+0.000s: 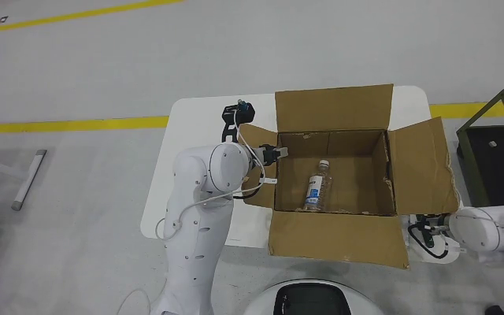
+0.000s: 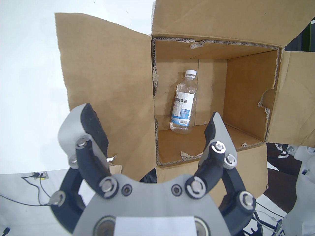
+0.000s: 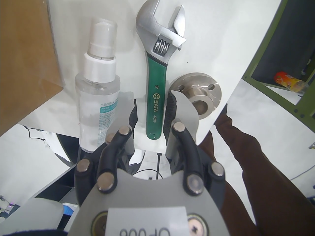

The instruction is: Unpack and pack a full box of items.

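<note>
Left claw [image 2: 151,114] is released, jaws wide, nothing in them. It hangs at the left rim of the box [image 2: 246,87], over the folded-out left flap [image 2: 103,74]. Right claw [image 3: 151,111] is partly spread and empty, hanging off the worktop [image 3: 209,13] edge, facing the unpacked items. The task's thing in hand looks like the clear bottle [image 2: 183,104], the only item I see in the box. It lies flat on the box floor, white cap toward the back wall, base near the front wall, left of centre in the top view [image 1: 316,185]. My guess is that unpacking is nearly done and the left claw takes this one. To do it well, go over the left wall first, then drop straight down. Turn the jaws across the bottle's body at the label and close mid-length so it lifts level. It's smooth and round and likely rolls or slips if pinched near the cap. The box is deep, so the walls crowd the wrist, and the left flap and torn rim edges could snag the claw. On the worktop right of the box, a spray bottle [image 3: 97,87], a green-handled wrench [image 3: 157,74] and a metal flange [image 3: 196,92] lie side by side. The wrench and flange are almost touching. A green rack [image 1: 480,150] stands just beside the worktop.
</note>
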Robot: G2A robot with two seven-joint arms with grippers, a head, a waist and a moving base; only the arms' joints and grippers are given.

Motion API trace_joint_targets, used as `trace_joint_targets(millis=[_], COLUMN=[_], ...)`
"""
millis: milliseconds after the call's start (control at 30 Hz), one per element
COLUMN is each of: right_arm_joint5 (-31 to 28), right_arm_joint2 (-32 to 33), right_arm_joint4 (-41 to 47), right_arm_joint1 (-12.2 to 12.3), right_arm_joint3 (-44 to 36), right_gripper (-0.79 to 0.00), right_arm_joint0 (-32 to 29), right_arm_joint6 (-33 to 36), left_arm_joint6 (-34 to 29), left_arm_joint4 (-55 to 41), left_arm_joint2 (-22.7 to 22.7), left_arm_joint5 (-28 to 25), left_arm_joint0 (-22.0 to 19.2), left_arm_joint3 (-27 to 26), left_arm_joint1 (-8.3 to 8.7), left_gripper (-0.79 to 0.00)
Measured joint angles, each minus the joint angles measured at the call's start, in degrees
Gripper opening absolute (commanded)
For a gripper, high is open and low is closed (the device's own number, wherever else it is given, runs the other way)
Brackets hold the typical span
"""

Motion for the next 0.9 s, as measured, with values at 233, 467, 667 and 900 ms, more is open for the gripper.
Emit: trace_joint_targets(millis=[233, 467, 667, 900], right_arm_joint5=[-0.21, -0.38, -0.41, -0.23], right_arm_joint2=[-0.04, -0.21, -0.41, -0.66], right_arm_joint4=[-0.37, -0.76, -0.92, -1.01], right_arm_joint1=[0.12, 0.21, 0.26, 0.31], right_arm_joint3=[-0.2, -0.1, -0.11, 0.07], right_gripper=[-0.493, -0.496, -0.496, -0.499], right_arm_joint0=[-0.43, -0.94, -1.16, -1.3], right_arm_joint6=[-0.36, -0.64, -0.69, -0.92], left_arm_joint6=[0.0, 0.0, 0.0, 0.0], left_arm_joint4=[0.0, 0.0, 0.0, 0.0], left_arm_joint2=[0.0, 0.0, 0.0, 0.0], left_arm_joint5=[0.0, 0.0, 0.0, 0.0], left_arm_joint0=[0.0, 0.0, 0.0, 0.0], left_arm_joint3=[0.0, 0.0, 0.0, 0.0], left_arm_joint1=[0.0, 0.0, 0.0, 0.0], left_gripper=[0.0, 0.0, 0.0, 0.0])
